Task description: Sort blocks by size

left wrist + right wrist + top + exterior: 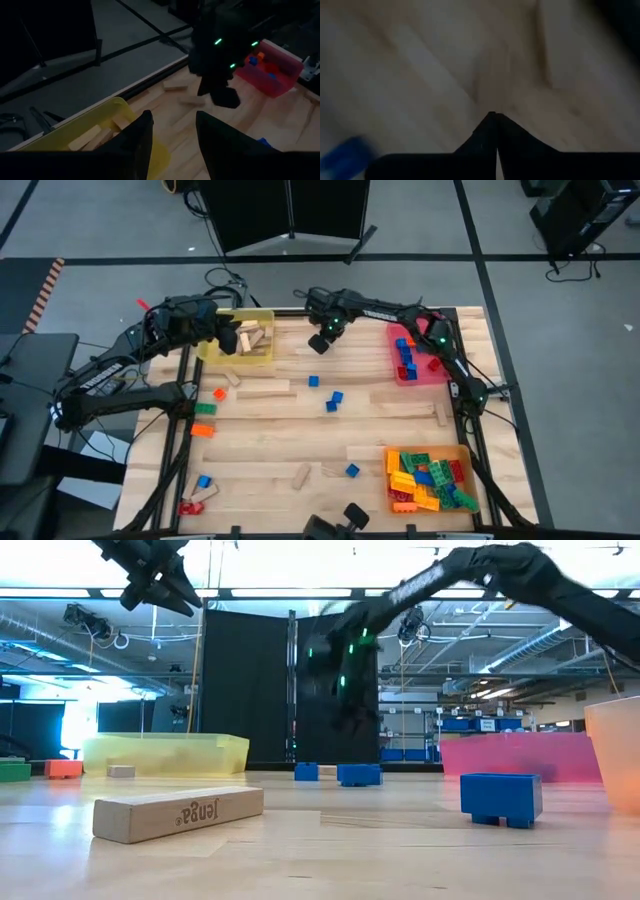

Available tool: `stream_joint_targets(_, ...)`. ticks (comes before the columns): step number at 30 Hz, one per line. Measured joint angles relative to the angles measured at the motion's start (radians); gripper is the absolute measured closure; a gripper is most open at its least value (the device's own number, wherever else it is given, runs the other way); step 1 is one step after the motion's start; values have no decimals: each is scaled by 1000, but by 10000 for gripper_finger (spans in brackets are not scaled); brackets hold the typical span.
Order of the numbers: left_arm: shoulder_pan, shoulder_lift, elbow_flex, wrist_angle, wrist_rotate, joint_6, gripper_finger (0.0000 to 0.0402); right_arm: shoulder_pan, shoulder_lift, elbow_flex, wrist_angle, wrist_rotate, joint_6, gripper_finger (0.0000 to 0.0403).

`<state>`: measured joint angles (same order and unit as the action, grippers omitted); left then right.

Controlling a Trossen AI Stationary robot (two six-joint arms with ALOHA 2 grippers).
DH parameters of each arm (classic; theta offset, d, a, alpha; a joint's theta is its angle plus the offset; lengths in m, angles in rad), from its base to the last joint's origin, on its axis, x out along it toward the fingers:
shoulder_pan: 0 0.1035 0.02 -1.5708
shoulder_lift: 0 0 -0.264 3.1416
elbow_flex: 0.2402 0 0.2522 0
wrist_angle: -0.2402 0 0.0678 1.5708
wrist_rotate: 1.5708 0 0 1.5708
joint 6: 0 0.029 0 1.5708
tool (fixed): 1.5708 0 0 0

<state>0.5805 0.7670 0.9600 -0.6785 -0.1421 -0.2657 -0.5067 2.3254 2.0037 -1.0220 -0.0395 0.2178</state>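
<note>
My left gripper (226, 332) hangs open and empty above the yellow tray (262, 315), which holds several tan wooden blocks (90, 139); its fingers show apart in the left wrist view (172, 137). My right gripper (320, 345) is shut and empty, raised over the far middle of the table; its fingertips meet in the right wrist view (495, 117), and a blue brick (345, 150) lies below it. Loose blue bricks (335, 396) and wooden blocks (265, 390) lie flat on the table.
A pink tray (437, 370) at the far right holds blue and red bricks. An orange tray (463, 450) at the near right holds several mixed bricks. Orange, green, blue and red bricks (205, 409) lie along the left edge. A long wooden block (178, 812) lies near the low camera.
</note>
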Motion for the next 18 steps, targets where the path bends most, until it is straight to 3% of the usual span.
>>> stream_joint_targets(5,0,12,0,39,-1,0,245,10,-107,7,2,16,1,382)
stream_joint_targets(12,0,38,0,88,-2,0,245,26,-143,5,5,20,50,378)
stream_joint_targets(18,0,62,0,83,-2,0,245,40,-135,3,24,21,17,339)
